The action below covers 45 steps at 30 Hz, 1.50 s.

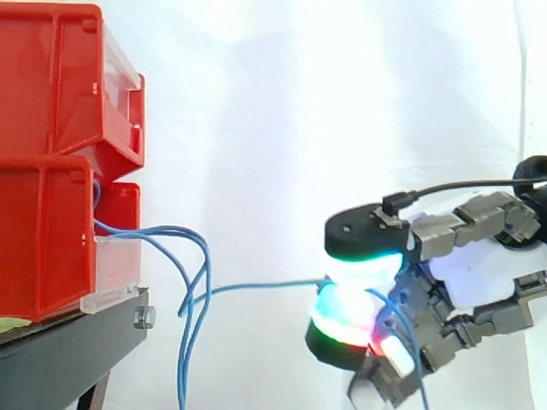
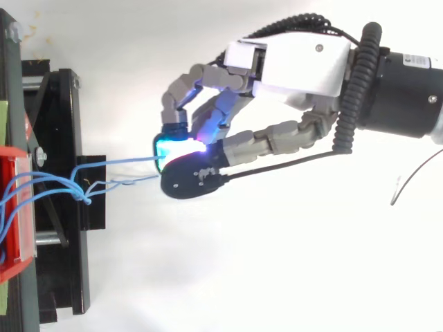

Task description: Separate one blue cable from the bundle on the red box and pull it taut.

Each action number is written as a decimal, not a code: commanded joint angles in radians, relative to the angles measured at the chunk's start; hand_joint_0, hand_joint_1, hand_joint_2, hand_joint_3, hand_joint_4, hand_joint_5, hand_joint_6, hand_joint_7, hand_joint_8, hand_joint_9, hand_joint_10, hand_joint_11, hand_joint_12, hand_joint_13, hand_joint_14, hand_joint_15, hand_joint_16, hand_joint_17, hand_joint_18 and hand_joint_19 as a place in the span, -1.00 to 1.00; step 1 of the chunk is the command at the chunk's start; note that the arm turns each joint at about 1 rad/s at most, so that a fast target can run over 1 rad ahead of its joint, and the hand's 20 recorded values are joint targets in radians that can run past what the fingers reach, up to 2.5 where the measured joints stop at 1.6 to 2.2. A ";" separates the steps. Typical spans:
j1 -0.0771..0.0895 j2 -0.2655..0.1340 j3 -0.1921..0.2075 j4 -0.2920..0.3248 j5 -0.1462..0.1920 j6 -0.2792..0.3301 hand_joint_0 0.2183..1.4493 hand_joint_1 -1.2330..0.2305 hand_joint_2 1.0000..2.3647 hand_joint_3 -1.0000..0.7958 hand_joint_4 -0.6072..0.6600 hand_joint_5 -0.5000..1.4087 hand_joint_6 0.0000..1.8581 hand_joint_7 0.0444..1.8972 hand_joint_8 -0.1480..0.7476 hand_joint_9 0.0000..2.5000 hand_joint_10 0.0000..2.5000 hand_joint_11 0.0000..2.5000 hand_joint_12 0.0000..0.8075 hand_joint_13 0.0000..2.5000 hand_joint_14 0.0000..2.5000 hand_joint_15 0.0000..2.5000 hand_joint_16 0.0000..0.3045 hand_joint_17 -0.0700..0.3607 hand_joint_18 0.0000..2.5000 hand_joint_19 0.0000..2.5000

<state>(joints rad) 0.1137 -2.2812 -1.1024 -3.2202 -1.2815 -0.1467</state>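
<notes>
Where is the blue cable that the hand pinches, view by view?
Side view: blue cable runs level at lower centre, from the hanging loops to the hand.
Top view: left of centre, between the black stand and the hand.
Shared landmark: the red bin at both left edges.

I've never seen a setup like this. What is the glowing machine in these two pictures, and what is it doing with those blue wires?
It is a robot arm ending in a robot hand with fingers and a thumb; the glowing tips are its pads. One picture is taken from the side, the other from above. Red bins sit on a black stand, and a bundle of blue cables comes out of the lower bin. The robot hand pinches one blue cable, which runs nearly straight from the bundle to it.
</notes>
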 commanded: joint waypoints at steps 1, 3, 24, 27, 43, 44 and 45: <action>-0.005 0.017 -0.001 -0.090 -0.002 0.039 -0.30 -0.41 -0.97 0.08 -0.22 -0.59 0.01 0.11 -0.18 -0.16 -0.98 -0.56 -0.38 -0.37 -0.99 -0.69 -0.84 -0.41 -0.55 -0.80; -0.006 0.043 -0.001 -0.122 0.001 0.036 -0.30 -0.41 -0.97 0.08 -0.22 -0.59 0.01 0.11 -0.18 -0.16 -0.98 -0.57 -0.38 -0.37 -0.99 -0.69 -0.83 -0.41 -0.55 -0.79; 0.014 0.213 -0.220 -0.102 0.186 0.092 -0.30 -0.40 -0.97 0.07 -0.20 -0.59 0.01 0.10 -0.14 -0.17 -0.98 -0.56 -0.36 -0.38 -0.98 -0.68 -0.83 -0.40 -0.56 -0.79; 0.017 0.213 -0.223 -0.101 0.203 0.093 -0.30 -0.40 -0.97 0.07 -0.19 -0.59 0.01 0.10 -0.15 -0.17 -0.98 -0.56 -0.36 -0.38 -0.99 -0.68 -0.83 -0.40 -0.56 -0.79; 0.031 0.212 -0.223 0.023 0.203 0.055 -0.30 -0.40 -0.97 0.06 -0.19 -0.59 0.01 0.10 -0.15 -0.17 -0.98 -0.56 -0.36 -0.38 -0.98 -0.68 -0.82 -0.39 -0.56 -0.79; 0.031 0.212 -0.223 0.028 0.203 0.055 -0.30 -0.40 -0.97 0.07 -0.20 -0.59 0.01 0.10 -0.15 -0.17 -0.98 -0.56 -0.36 -0.38 -0.99 -0.68 -0.82 -0.39 -0.56 -0.79; 0.031 0.212 -0.223 0.037 0.203 0.055 -0.30 -0.40 -0.97 0.07 -0.20 -0.59 0.01 0.10 -0.15 -0.17 -0.98 -0.57 -0.36 -0.38 -0.99 -0.68 -0.82 -0.39 -0.56 -0.79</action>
<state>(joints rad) 0.1438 -2.0688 -1.3251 -3.2061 -1.0785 -0.0911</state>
